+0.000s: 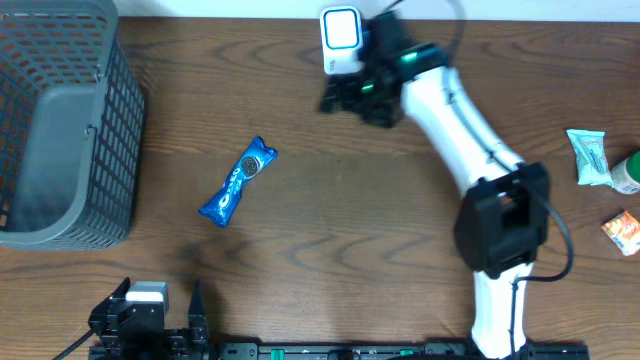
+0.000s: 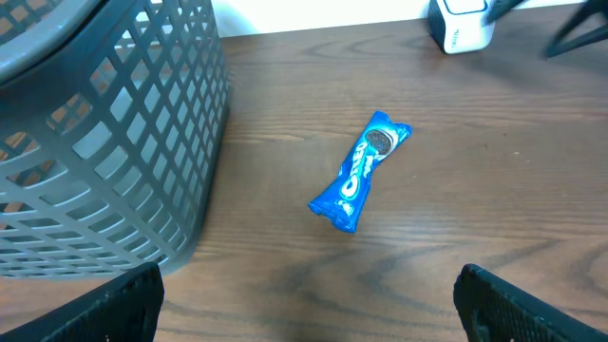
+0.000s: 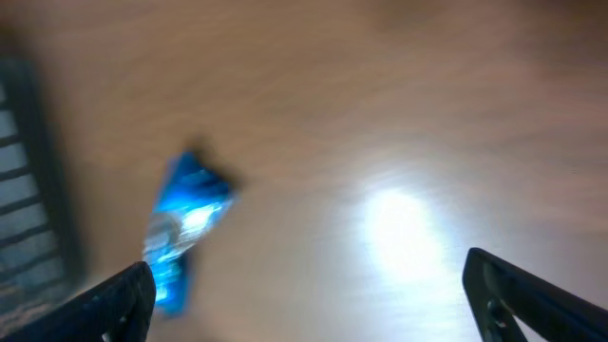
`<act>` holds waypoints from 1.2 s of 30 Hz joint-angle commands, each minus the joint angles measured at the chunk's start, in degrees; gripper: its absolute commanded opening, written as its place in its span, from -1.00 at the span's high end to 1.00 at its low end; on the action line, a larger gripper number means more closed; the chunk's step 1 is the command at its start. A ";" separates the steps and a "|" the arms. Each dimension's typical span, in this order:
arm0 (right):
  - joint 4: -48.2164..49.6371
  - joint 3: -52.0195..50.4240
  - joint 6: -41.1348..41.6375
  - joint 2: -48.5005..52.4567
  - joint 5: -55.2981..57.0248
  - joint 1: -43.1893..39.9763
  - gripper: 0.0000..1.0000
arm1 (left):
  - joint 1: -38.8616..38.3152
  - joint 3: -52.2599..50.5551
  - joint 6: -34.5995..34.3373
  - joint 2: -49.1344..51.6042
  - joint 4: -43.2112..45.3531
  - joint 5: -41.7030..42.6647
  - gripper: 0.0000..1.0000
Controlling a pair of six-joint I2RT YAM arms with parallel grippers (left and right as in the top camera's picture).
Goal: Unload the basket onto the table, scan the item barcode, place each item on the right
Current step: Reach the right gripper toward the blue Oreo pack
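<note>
Oreo pack [image 1: 238,182] lies slanted on the counter [image 1: 330,230], between left claw [image 1: 160,295] and right claw [image 3: 318,304]. Right claw looks a bit nearer. Both are spread wide and empty.

Overhead straight down, left wrist facing basket [image 2: 104,161], right wrist blurred, all 3 share packet [image 1: 238,182]

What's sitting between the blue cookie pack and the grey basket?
Nothing, just bare wooden table between the cookie pack and the basket; the overhead and left wrist views both show it.
</note>
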 commanded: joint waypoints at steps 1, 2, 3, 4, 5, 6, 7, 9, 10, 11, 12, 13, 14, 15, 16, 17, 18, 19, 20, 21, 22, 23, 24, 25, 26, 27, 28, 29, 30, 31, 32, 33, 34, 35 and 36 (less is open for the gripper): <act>2.64 -0.26 16.85 -0.85 -1.88 8.59 -0.99 | 0.20 0.02 0.52 -0.37 -0.13 0.72 -0.96; 3.34 -0.26 21.00 -0.85 0.09 10.51 -0.99 | 0.20 0.04 0.52 -0.37 -0.13 0.72 -0.96; 3.80 -0.26 26.12 -0.85 2.64 12.52 -0.99 | 0.20 0.02 0.52 -0.37 -0.13 0.72 -0.96; 3.89 -0.26 30.71 -0.85 5.07 14.08 -0.99 | 0.20 0.04 0.55 -0.37 -0.13 0.72 -0.95; 3.89 -0.26 36.30 -0.83 8.17 15.72 -0.98 | 0.20 0.04 0.52 -0.37 -0.13 0.72 -0.96; 4.11 -0.26 41.38 -0.68 11.30 17.27 -0.98 | 0.20 0.02 0.52 -0.37 -0.13 0.72 -0.96; 4.72 -0.26 44.78 -0.50 13.68 18.51 -0.98 | 0.20 0.02 0.55 -0.37 -0.13 0.72 -0.96; 8.44 -0.26 48.48 0.37 17.20 20.83 -0.95 | 0.20 0.02 0.55 -0.37 -0.13 0.72 -0.95; 10.99 -0.26 48.52 1.11 17.77 21.62 -0.96 | 0.20 0.04 0.52 -0.37 -0.13 0.72 -0.96; 13.66 -0.26 48.50 1.79 17.70 22.27 -0.96 | 0.20 0.02 0.55 -0.37 -0.13 0.72 -0.96; 16.72 -0.26 48.61 2.80 17.44 22.97 -0.96 | 0.20 0.02 0.52 -0.37 -0.13 0.72 -0.95; 18.75 -0.26 49.37 3.63 17.44 23.45 -0.96 | 0.20 0.04 0.52 -0.39 -0.13 0.72 -0.96; 20.20 -0.26 50.45 4.48 17.51 23.89 -0.95 | 0.20 0.02 0.55 -0.37 -0.13 0.72 -0.96; 21.27 -0.26 51.76 5.46 17.55 24.26 -0.96 | 0.20 0.02 0.52 -0.37 -0.13 0.72 -0.96; 22.10 -0.26 52.96 6.47 17.53 24.48 -0.94 | 0.20 0.02 0.52 -0.37 -0.13 0.72 -0.96; 22.73 -0.26 53.62 7.34 17.51 24.65 -0.93 | 0.20 0.02 0.55 -0.37 -0.13 0.72 -0.96; 23.39 -0.24 53.88 8.33 17.49 24.70 -0.90 | 0.20 0.02 0.52 -0.39 -0.13 0.72 -0.96; 23.80 -0.24 53.88 9.11 17.49 24.72 -0.87 | 0.20 0.04 0.52 -0.37 -0.13 0.72 -0.96; 23.91 -0.24 54.10 9.79 17.16 24.72 -0.85 | 0.20 0.02 0.52 -0.37 -0.13 0.72 -0.95; 23.91 -0.24 54.38 10.34 16.39 24.65 -0.83 | 0.20 0.04 0.52 -0.39 -0.13 0.72 -0.96; 23.78 -0.24 54.51 10.73 15.65 24.61 -0.83 | 0.20 0.02 0.52 -0.37 -0.13 0.72 -0.96; 23.67 -0.24 54.49 11.02 14.67 24.61 -0.84 | 0.20 0.04 0.52 -0.37 -0.13 0.72 -0.96; 23.32 -0.24 54.53 11.17 14.38 24.61 -0.87 | 0.20 0.02 0.52 -0.37 -0.13 0.72 -0.95; 22.99 -0.24 54.73 11.21 14.25 24.61 -0.88 | 0.20 0.02 0.52 -0.39 -0.13 0.72 -0.96; 22.53 -0.24 54.82 11.21 14.14 24.63 -0.89 | 0.20 0.02 0.52 -0.37 -0.13 0.72 -0.96; 22.05 -0.24 54.95 11.21 13.90 24.70 -0.89 | 0.20 0.02 0.52 -0.39 -0.13 0.72 -0.96; 21.64 -0.24 55.04 11.21 13.86 24.74 -0.88 | 0.20 0.04 0.52 -0.37 -0.13 0.72 -0.96; 21.22 -0.26 55.54 11.23 13.86 24.79 -0.84 | 0.20 0.02 0.52 -0.37 -0.13 0.72 -0.96; 20.96 -0.26 56.02 11.43 13.86 24.83 -0.76 | 0.20 0.02 0.55 -0.37 -0.13 0.72 -0.96; 21.03 -0.26 56.00 11.67 13.84 24.85 -0.66 | 0.20 0.02 0.52 -0.37 -0.13 0.72 -0.96; 21.05 -0.26 56.00 11.96 13.81 24.90 -0.62 | 0.20 0.02 0.55 -0.37 -0.13 0.72 -0.96; 20.92 -0.26 55.98 12.26 13.70 24.94 -0.60 | 0.20 0.02 0.52 -0.37 -0.13 0.72 -0.96; 20.72 -0.26 55.98 12.85 13.09 24.96 -0.60 | 0.20 0.02 0.52 -0.37 -0.13 0.72 -0.96; 20.48 -0.26 55.93 13.22 12.00 24.98 -0.60 | 0.20 0.02 0.52 -0.37 -0.13 0.72 -0.96; 20.22 -0.26 55.93 13.90 11.21 25.00 -0.60 | 0.20 0.02 0.55 -0.39 -0.13 0.72 -0.96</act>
